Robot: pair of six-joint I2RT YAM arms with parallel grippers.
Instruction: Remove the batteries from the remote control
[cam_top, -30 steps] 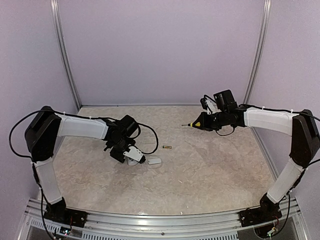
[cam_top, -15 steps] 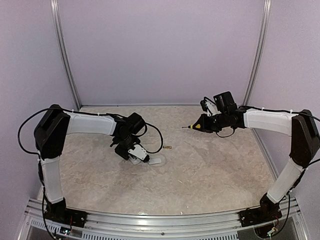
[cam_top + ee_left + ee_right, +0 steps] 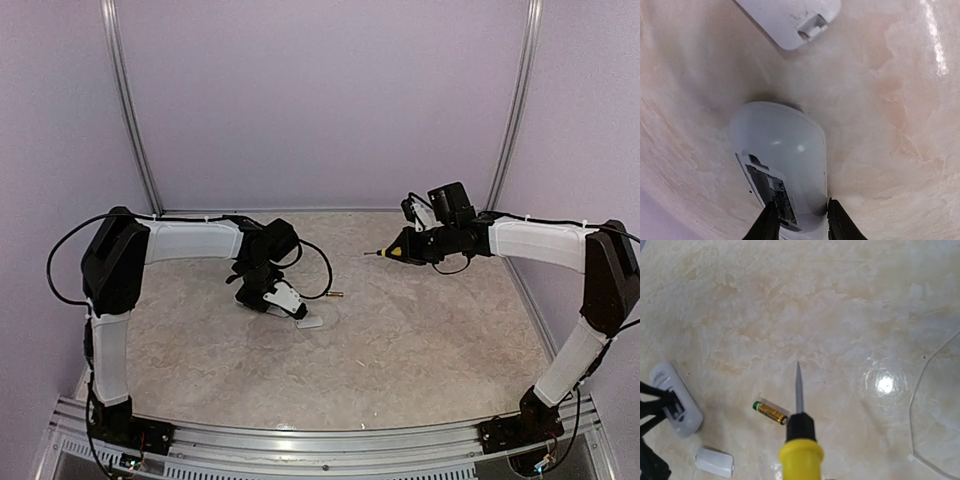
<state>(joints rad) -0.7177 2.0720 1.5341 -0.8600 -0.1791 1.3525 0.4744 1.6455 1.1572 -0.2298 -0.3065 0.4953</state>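
Observation:
The white remote control [image 3: 782, 150] lies on the marbled table with its compartment open, and something dark [image 3: 776, 194] sits inside it. My left gripper [image 3: 800, 214] is shut on the remote's near end, one black finger on each side. From above, that left gripper [image 3: 272, 298] is at the table's left middle. One brassy-gold battery [image 3: 770, 412] lies loose on the table [image 3: 334, 295], right of the remote [image 3: 675, 400]. My right gripper [image 3: 408, 247] hovers at the right rear, shut on a yellow-handled screwdriver [image 3: 800, 452] whose tip points left.
The small white cover piece [image 3: 311, 322] lies just right of the remote, also seen as the cover piece [image 3: 790, 20] and the cover piece [image 3: 715, 461]. A thin cable [image 3: 920, 405] loops at the right. Purple walls enclose the table.
My left arm has swung right and farther back, and its jaws have narrowed onto the remote. The right arm and screwdriver have barely moved.

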